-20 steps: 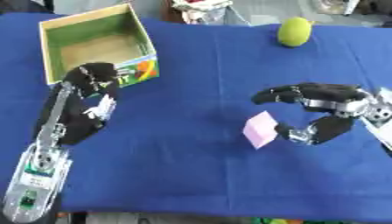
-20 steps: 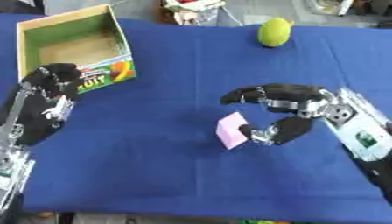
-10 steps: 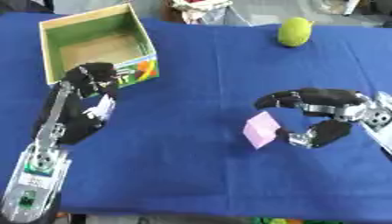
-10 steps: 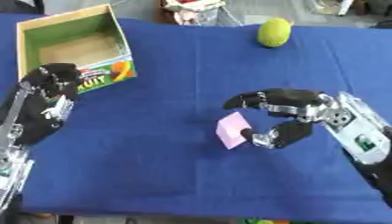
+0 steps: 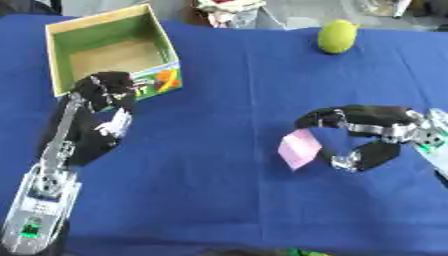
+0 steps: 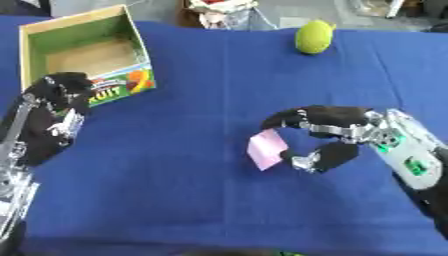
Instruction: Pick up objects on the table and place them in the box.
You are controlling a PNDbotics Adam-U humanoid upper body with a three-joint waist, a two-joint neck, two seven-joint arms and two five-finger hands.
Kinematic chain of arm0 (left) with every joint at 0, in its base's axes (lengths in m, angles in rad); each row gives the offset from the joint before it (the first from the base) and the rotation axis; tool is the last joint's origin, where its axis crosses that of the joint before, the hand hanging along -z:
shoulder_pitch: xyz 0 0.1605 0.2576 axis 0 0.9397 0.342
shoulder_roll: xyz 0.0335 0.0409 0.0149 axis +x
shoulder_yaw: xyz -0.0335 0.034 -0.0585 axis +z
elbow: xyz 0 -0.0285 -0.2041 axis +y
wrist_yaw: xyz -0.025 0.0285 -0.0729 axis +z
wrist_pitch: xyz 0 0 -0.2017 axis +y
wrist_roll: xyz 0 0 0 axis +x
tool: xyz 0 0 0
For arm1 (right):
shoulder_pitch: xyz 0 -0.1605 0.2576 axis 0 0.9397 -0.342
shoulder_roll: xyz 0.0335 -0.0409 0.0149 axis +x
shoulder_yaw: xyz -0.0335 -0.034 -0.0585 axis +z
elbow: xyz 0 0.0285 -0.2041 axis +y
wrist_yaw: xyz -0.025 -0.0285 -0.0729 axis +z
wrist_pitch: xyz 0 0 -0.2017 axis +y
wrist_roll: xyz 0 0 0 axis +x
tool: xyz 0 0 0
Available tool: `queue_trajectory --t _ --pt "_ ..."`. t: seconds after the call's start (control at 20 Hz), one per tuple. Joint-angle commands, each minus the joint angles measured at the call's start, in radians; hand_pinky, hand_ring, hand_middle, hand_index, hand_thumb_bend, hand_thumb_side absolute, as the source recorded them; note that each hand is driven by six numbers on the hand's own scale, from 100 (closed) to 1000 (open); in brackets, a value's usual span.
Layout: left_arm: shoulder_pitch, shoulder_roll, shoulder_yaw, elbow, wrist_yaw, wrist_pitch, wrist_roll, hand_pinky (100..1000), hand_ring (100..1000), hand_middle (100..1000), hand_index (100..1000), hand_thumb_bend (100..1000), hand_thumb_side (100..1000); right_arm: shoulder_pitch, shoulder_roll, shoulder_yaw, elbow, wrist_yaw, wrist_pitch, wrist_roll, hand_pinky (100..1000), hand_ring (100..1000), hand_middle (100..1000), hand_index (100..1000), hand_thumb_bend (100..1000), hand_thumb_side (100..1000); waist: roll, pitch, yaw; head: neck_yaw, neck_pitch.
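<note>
A small pink block stands tilted on the blue cloth, right of centre. My right hand reaches in from the right, its fingers arched over the block and its thumb curled in below, touching or pinching the block's right edge. The open cardboard box, green inside with a fruit-print front, sits at the back left and holds nothing I can see. My left hand rests with curled fingers just in front of the box, holding nothing. A yellow-green fruit lies at the back right.
The blue cloth covers the whole table. Some clutter lies beyond the far edge, behind the box. The left forearm stretches along the front left.
My right hand has closed in on the pink block, fingers and thumb drawing nearer around it. The block has stayed as it was. The left hand has stayed put.
</note>
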Motion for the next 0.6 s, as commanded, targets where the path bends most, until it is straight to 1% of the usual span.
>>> queue_trajectory --t 0.05,0.6 --pt "-0.007 0.014 -0.002 -0.013 -0.001 -0.002 -0.004 511 656 649 770 221 452 -0.022 -0.008 -0.012 0.012 0.026 -0.262 0.242 1000 990 945 1000 100 794 0.002 -0.014 0.001 0.000 0.005" --pt "-0.008 0.014 -0.004 -0.013 0.000 -0.002 -0.005 511 656 649 771 223 452 -0.046 0.019 -0.014 0.044 0.067 -0.282 0.215 1000 981 935 1000 100 768 0.003 -0.013 0.003 -0.002 0.005"
